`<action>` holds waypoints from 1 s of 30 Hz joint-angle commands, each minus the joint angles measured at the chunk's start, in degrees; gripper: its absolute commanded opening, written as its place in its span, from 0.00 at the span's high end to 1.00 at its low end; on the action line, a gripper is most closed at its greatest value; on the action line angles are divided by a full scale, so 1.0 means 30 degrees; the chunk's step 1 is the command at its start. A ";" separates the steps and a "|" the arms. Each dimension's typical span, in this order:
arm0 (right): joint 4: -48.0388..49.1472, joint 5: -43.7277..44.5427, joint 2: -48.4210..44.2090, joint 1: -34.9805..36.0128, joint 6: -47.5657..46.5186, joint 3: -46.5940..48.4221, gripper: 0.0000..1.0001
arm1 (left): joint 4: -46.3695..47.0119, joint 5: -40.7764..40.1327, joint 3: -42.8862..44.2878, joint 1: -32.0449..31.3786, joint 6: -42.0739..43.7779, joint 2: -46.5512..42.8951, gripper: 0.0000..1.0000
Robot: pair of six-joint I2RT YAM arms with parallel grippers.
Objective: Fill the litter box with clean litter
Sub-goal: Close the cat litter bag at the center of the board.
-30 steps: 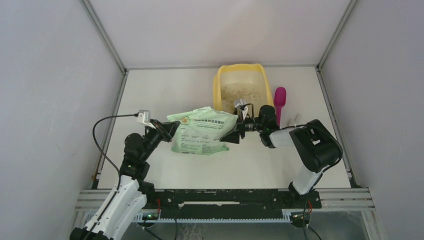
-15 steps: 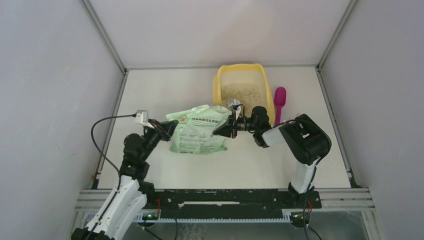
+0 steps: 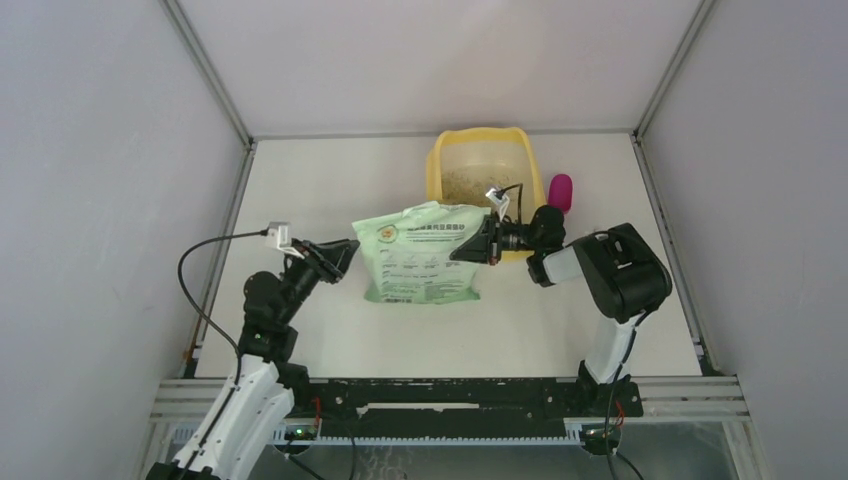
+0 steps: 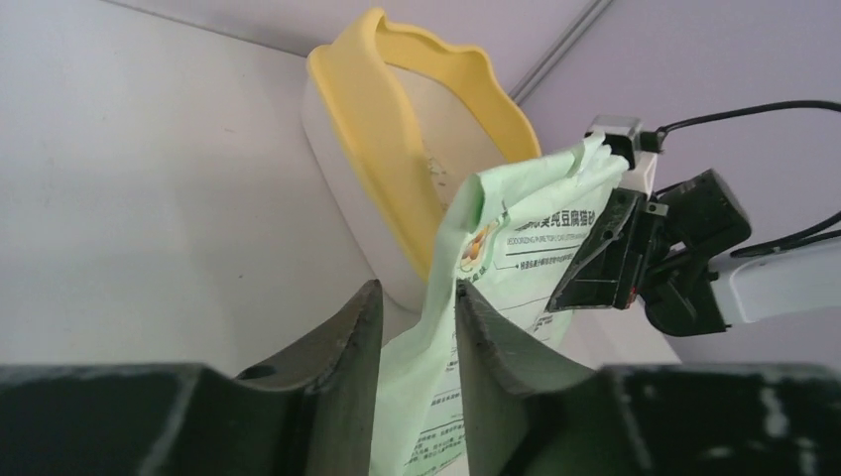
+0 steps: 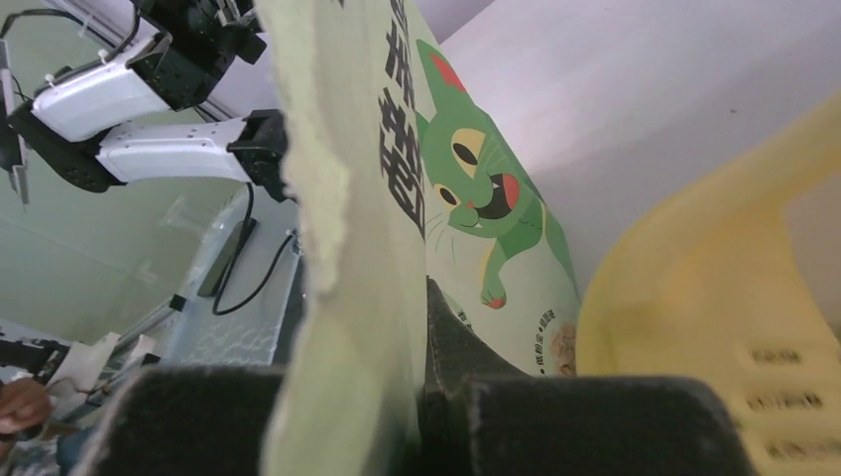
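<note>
Left claw [image 3: 348, 247] is hovering well above the white surface [image 3: 330, 180], its jaws standing narrowly parted. The left edge of the light green printed plastic bag [image 3: 420, 265] is showing in the gap; whether the pads are touching it cannot be told. The bag is carrying lines of Chinese characters, too small to read with confidence, a round emblem, and a green cartoon cat with an open red mouth. Right claw [image 3: 465, 250] is clamping the bag's upper right corner. Just beyond this claw, the yellow rectangular plastic litter box [image 3: 437, 165] is standing at the far side of the surface, its slotted ledge towards the claw. Beige granular litter [image 3: 478, 180] is lying thinly over its floor. A magenta plastic scoop [image 3: 560, 190] is lying beside the box's right wall.
</note>
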 commanded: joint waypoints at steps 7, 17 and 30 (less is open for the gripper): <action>0.2561 -0.2135 -0.0465 -0.1413 0.3469 0.0697 1.00 | 0.3932 0.0327 -0.1470 -0.1173 0.0873 0.2663 0.52; 0.2562 -0.2479 0.0636 -0.1665 0.3825 0.1324 1.00 | 0.4450 -0.0613 -0.1630 -0.2535 0.2433 0.4231 0.50; 0.2867 -0.2682 0.1896 -0.2281 0.4951 0.2778 1.00 | 0.3324 -0.1236 -0.3491 -0.2549 0.2458 -0.0540 0.32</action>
